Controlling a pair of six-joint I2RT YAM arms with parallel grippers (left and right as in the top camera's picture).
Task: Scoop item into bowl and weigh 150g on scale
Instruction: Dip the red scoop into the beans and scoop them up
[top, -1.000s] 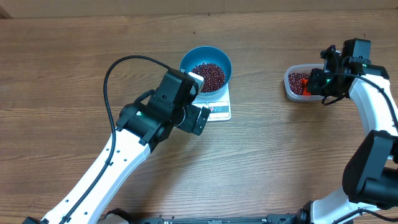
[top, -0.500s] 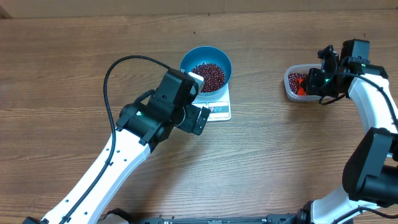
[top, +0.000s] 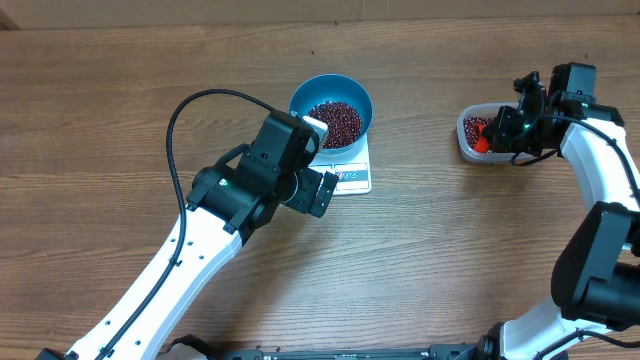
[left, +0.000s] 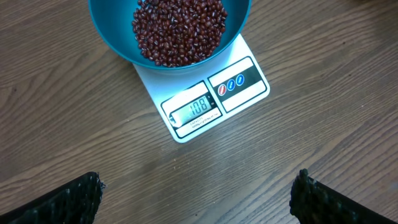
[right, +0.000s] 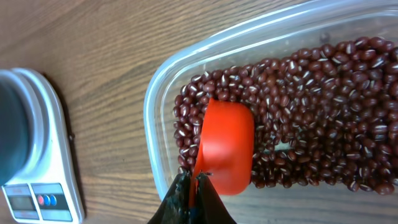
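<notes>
The blue bowl stands on the white scale and holds many dark red beans. My left gripper hangs open over bare wood in front of the scale, nothing between its fingers. At the right, the clear tub holds more beans. My right gripper is shut on the handle of an orange scoop, whose cup lies among the beans at the tub's left end.
The left arm reaches diagonally from the front left, with a black cable looping above it. The right arm runs along the right edge. The wooden table lies under everything.
The right gripper has shifted slightly left with the scoop, further into the tub. The left arm, bowl and scale have not moved.
</notes>
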